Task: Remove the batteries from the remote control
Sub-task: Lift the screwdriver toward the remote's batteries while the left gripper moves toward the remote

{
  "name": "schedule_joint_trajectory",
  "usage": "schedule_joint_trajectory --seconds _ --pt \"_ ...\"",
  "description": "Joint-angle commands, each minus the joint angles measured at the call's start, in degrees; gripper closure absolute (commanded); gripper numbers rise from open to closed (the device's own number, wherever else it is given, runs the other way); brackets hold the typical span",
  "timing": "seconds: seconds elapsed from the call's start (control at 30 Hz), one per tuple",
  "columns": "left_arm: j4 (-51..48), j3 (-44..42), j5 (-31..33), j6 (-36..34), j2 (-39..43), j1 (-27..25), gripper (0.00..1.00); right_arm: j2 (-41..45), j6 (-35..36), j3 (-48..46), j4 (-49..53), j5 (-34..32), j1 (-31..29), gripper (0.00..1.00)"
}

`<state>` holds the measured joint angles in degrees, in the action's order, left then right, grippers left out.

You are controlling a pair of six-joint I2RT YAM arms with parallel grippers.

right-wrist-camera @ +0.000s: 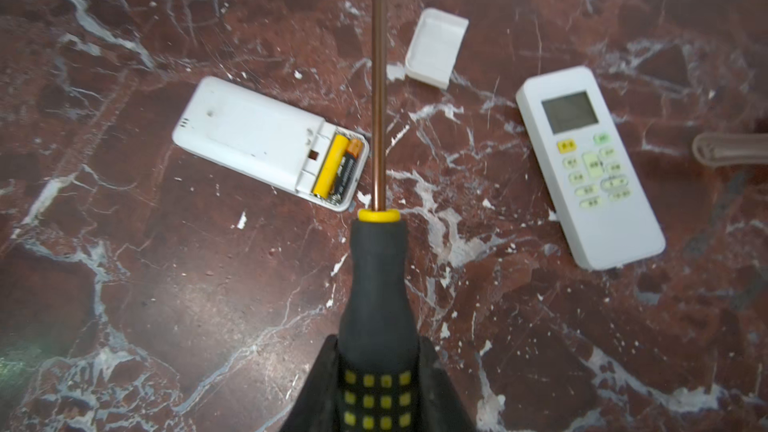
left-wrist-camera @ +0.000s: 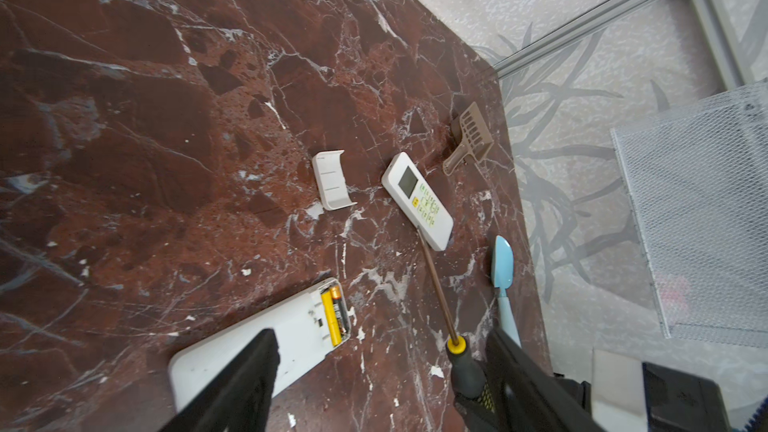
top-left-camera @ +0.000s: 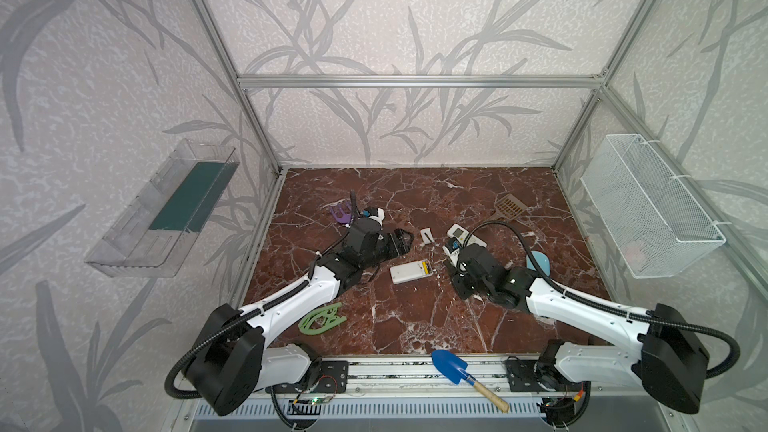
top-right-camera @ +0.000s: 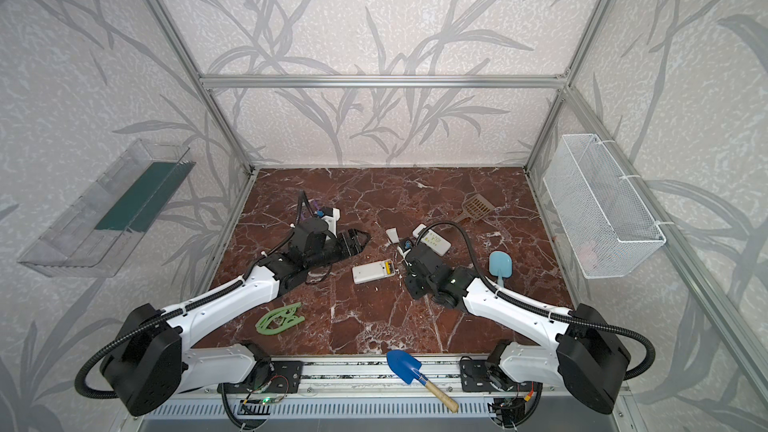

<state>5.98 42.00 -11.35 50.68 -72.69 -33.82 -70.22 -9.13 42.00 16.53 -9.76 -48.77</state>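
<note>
Right wrist view: the right end effector (right-wrist-camera: 376,351) is clamped on the black-and-yellow handle of a screwdriver (right-wrist-camera: 376,268), whose copper-coloured shaft runs up out of the picture. Just beside that shaft a white remote (right-wrist-camera: 249,130) lies face down on the red marble tabletop (right-wrist-camera: 124,284). Its battery compartment is uncovered at the end nearer the shaft. The batteries (right-wrist-camera: 336,166) sit in that compartment side by side, one yellow, one black with an orange end. The loose battery cover (right-wrist-camera: 436,45) lies near the remote's open end, apart from it. A second remote (right-wrist-camera: 590,164) lies face up, well apart from the first, with its screen and pale green buttons showing.

In the left wrist view the left end effector (left-wrist-camera: 380,338) has its fingers (left-wrist-camera: 245,376) spread wide with nothing gripped. One finger overlaps the closed end of the face-down remote in the picture; it does not touch it. In both top views this end effector sits behind and left of the remote, apart from the batteries.
</note>
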Motion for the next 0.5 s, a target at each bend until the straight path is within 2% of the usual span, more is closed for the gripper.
schedule_joint_trajectory --seconds 0.0,0.23,0.47 --pt "6.69 0.81 1.43 3.17 -0.90 -0.74 0.27 0.98 2.88 3.31 -1.22 -2.05 -0.75 0.97" --pt "14.52 -0.55 5.02 6.02 -3.03 -3.03 0.36 -0.99 1.91 9.80 0.67 -1.45 -0.88 0.97" --pt "24.53 -2.16 5.18 8.83 -5.63 -3.84 0.41 -2.71 2.13 12.54 -0.63 1.25 -0.96 0.97"
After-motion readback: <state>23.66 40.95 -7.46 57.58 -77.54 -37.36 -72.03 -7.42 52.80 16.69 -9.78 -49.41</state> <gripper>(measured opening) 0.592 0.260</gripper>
